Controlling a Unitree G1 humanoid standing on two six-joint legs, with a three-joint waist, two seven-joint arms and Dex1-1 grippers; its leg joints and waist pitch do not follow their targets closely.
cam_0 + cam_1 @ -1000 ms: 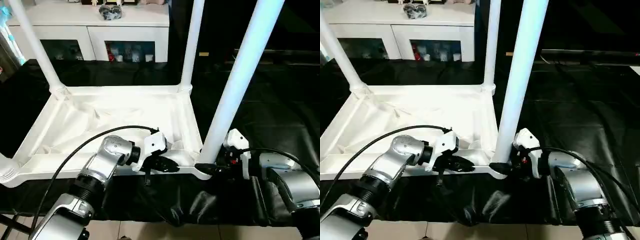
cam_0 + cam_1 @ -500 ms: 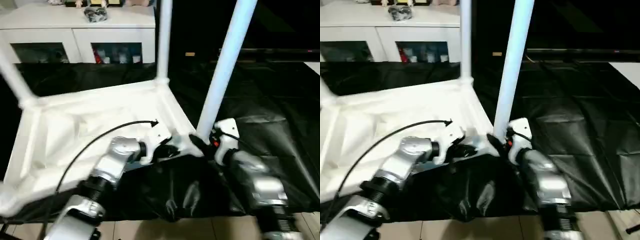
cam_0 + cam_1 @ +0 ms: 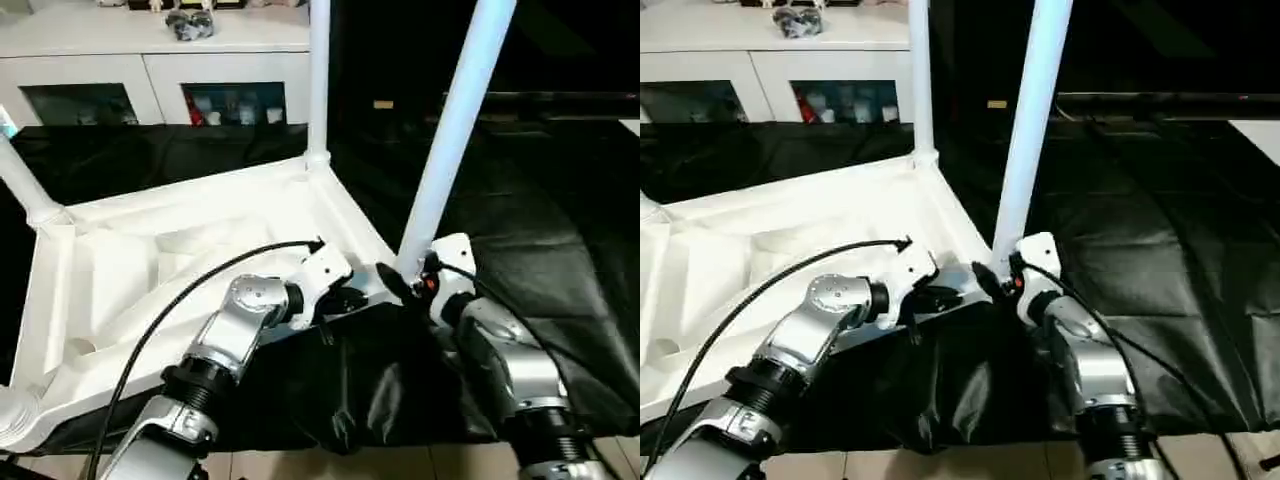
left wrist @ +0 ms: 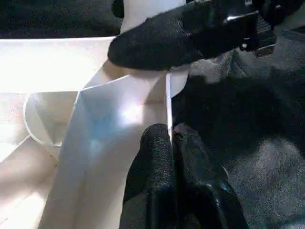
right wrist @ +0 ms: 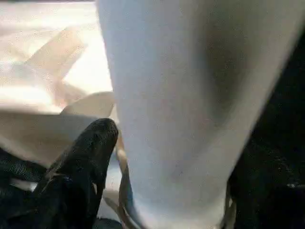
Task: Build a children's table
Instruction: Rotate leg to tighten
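So table [image 3: 200, 250] upside down, light stiff plastic, slick. Left gripper [image 4: 170, 143] pinches rim, right gripper [image 3: 405, 285] clamps leg [image 3: 450, 140] base. Grab rim or sockets.

No text, label, brand, number or sign could be read anywhere; the small items behind the glass doors of the white cabinet [image 3: 160, 70] were too indistinct to show lettering.

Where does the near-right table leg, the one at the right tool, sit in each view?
Left eye: long tapered white plastic leg, right of centre, rising from the near corner.
Right eye: same leg, near centre.
Left wrist: only its base, behind the right tool's black finger.
Right wrist: leg, close up.
Shared landmark: round corner socket.
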